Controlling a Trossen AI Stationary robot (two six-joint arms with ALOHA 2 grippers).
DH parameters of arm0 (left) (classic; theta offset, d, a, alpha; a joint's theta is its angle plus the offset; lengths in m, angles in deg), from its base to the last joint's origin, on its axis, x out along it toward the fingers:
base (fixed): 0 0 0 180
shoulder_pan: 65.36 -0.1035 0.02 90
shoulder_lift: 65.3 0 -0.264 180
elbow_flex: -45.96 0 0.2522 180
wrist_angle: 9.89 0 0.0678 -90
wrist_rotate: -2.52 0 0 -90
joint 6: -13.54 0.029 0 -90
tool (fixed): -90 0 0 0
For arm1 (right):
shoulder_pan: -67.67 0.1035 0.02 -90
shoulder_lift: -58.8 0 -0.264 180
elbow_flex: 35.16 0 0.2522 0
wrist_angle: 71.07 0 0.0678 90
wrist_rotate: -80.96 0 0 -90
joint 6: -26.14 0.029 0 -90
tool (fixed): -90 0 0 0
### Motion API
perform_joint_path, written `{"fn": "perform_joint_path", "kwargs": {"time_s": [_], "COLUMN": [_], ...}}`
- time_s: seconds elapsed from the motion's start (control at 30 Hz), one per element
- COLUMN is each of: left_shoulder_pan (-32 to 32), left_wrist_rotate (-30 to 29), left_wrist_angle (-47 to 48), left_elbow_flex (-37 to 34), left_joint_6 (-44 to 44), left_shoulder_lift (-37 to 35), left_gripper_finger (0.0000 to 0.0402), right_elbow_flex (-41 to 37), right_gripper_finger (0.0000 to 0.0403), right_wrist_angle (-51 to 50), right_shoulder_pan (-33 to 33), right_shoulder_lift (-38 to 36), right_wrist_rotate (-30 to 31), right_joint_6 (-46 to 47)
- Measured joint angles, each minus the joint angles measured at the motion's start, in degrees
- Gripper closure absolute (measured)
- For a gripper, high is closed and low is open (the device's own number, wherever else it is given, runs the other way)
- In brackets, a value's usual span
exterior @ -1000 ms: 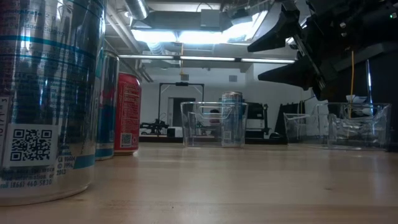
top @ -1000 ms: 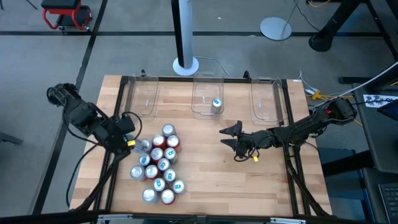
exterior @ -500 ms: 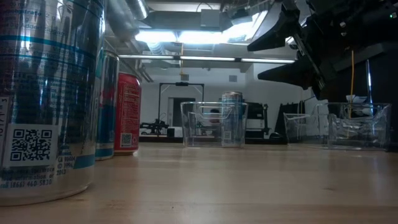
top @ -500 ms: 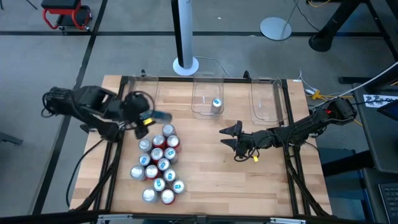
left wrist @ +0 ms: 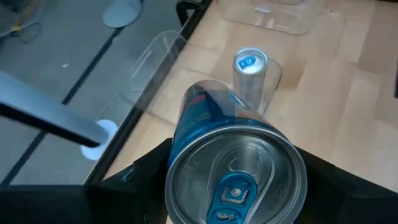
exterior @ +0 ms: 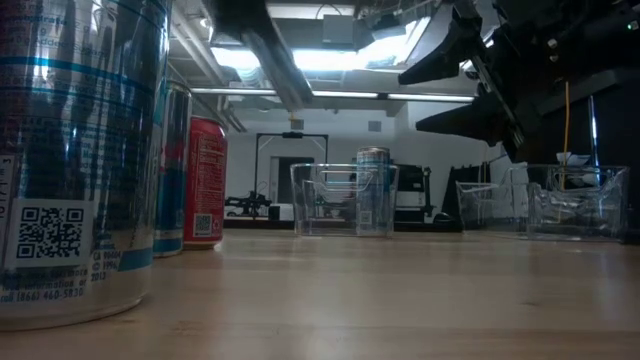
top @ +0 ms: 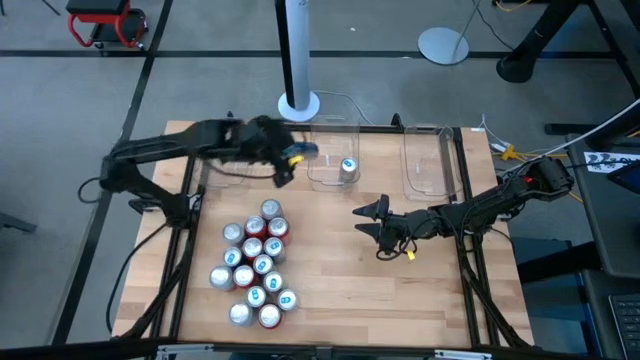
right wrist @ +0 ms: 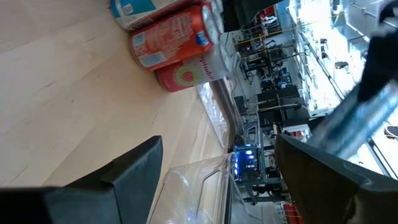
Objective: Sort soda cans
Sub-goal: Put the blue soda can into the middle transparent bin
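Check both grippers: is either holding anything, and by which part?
The left gripper holds a blue soda can by its sides, near the middle bin. The right gripper is open and empty over the table.

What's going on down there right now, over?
Left gripper shut on blue can, near middle bin holding one can. Right gripper open, empty, mid-table. Can cluster waiting. Nothing in the way.

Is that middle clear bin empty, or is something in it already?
Not empty. The middle bin holds one upright can, seen in the high view and left wrist view.
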Motion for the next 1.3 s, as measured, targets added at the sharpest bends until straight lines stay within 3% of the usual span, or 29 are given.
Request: {"fn": "perform_joint_path", "kwargs": {"time_s": [0.2,0.43,0.67,0.9,1.13,1.3], "left_shoulder_pan": [-8.16,-14.93,-19.61,-22.59,-24.14,-24.47], "left_wrist_rotate": [4.26,5.39,11.45,11.81,17.24,17.27], "left_wrist_angle": [-4.22,-4.08,2.83,10.28,10.03,9.66], "left_elbow_flex": [2.38,12.23,22.16,31.68,33.95,34.01], "left_joint_6": [5.18,9.69,9.09,7.96,6.72,5.01], "left_shoulder_lift": [7.49,17.36,27.18,36.25,40.92,42.87], "left_gripper_finger": [0.0172,0.0172,0.0172,0.0172,0.0172,0.0172], "right_elbow_flex": [0.00,0.00,0.00,0.00,0.00,0.00], "right_gripper_finger": [0.0093,0.0093,0.0093,0.0093,0.0093,0.0093], "right_wrist_angle": [-2.69,-3.60,-4.37,0.57,1.85,1.92], "right_shoulder_pan": [0.00,0.00,0.00,0.00,0.00,0.00], "right_shoulder_lift": [0.00,0.00,1.33,8.02,8.68,8.68], "right_wrist_rotate": [0.00,0.01,0.44,8.07,9.04,9.04], "right_joint_6": [-0.01,0.01,0.36,0.33,0.18,0.12]}}
